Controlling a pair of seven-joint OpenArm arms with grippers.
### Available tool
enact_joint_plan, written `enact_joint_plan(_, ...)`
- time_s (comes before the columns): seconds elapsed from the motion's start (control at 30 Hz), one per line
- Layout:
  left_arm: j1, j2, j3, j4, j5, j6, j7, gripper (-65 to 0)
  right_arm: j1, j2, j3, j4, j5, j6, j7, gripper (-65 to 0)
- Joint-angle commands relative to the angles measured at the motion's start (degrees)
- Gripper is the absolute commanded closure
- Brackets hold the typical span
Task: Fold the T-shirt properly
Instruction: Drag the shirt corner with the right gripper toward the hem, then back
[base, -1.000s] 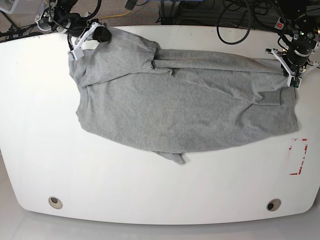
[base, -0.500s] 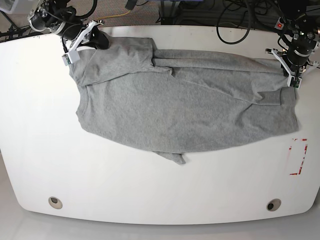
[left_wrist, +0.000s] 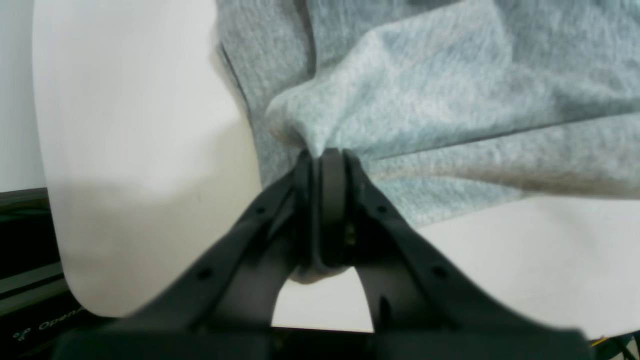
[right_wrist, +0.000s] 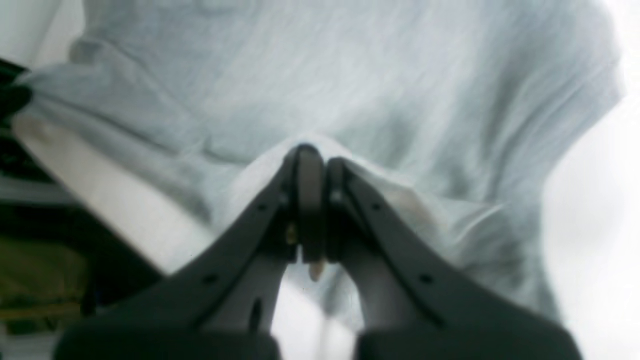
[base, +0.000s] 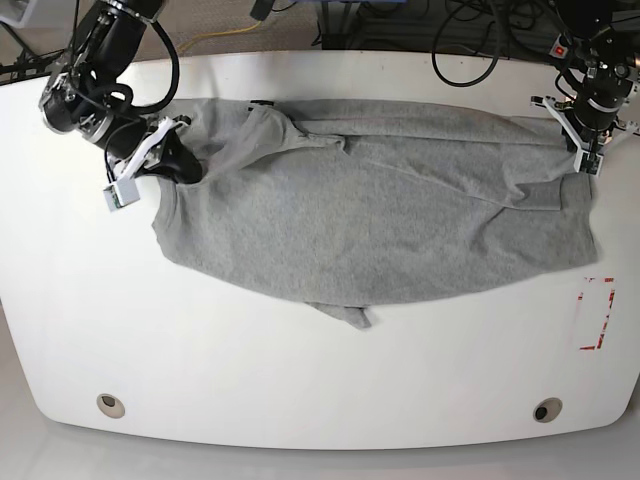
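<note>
**A:** Where is the T-shirt lying?

**B:** It is spread across the far half of the white table, plain grey side up, stretched between my two grippers. Its nearer edge sags toward the middle of the table, and a small flap of cloth pokes out just beyond that edge.

**A:** What is your right gripper doing?

**B:** Its jaws are pressed together on a pinch of the shirt's corner. In the right wrist view the cloth rises to a small peak right at my fingertips and fans out beyond them — the rest of the shirt lies ahead of the jaws, with bare table to either side.

**A:** And the left gripper?

**B:** It is clamped the same way on the opposite corner, at the far edge of the table. In the left wrist view a bunched fold gathers at the closed tips, and the fabric runs away ahead and to one side of them, while bare tabletop lies on the other side.

**A:** Anything else near you?

**B:** A red-outlined rectangle is marked on the table, nearer than my left gripper and just past the shirt's edge. Dark cables lie beyond the table, behind both grippers.
</note>
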Motion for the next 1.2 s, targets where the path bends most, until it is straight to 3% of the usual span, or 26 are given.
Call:
enact_joint_plan(0.0, -0.01, -0.77, -0.58, 0.86, -0.27, 0.38, -0.77, 0.0, 2.25, 0.93, 0.17, -2.48, -0.53, 0.01, 1.26, 0.0)
enact_joint_plan(0.57, -0.19, -0.77, -0.67, -3.36, -0.45, 0.38, -0.77, 0.0, 19.22, 0.84, 0.17, -18.83, -14.33, 0.01, 3.02, 0.0)
enact_joint_plan(0.6, -0.19, -0.77, -0.67, -3.36, -0.45, 0.38, -0.77, 0.0, 19.48, 0.84, 0.17, -19.36, -15.03, 0.01, 3.64, -1.4)
enact_joint_plan(0.73, -0.19, -0.77, -0.67, -3.27, -0.45, 0.38, -0.77, 0.0, 21.15, 1.02, 0.17, -22.53, -19.08, 0.01, 7.68, -20.1)
enact_joint_plan(0.83, -0.10, -0.85, -0.67, -3.27, -0.45, 0.38, -0.77, 0.0, 22.56, 1.02, 0.17, -24.11, -23.56, 0.01, 9.26, -27.0)
enact_joint_plan(0.97, -0.10, -0.85, -1.37, -3.27, -0.53, 0.38, -0.77, 0.0, 21.86, 1.46, 0.34, -22.61, -25.93, 0.01, 9.09, -41.1)
enact_joint_plan(1.07, -0.37, -0.85, -2.60, -3.27, -0.53, 0.38, -0.77, 0.0, 16.67, 3.57, 0.34, -16.72, -24.44, 0.01, 7.77, -47.4)
enact_joint_plan(1.17, -0.37, -0.85, -2.78, -3.27, -0.62, 0.38, -0.77, 0.0, 9.46, 3.75, 0.78, -8.37, -23.21, 0.01, 7.68, -47.2)
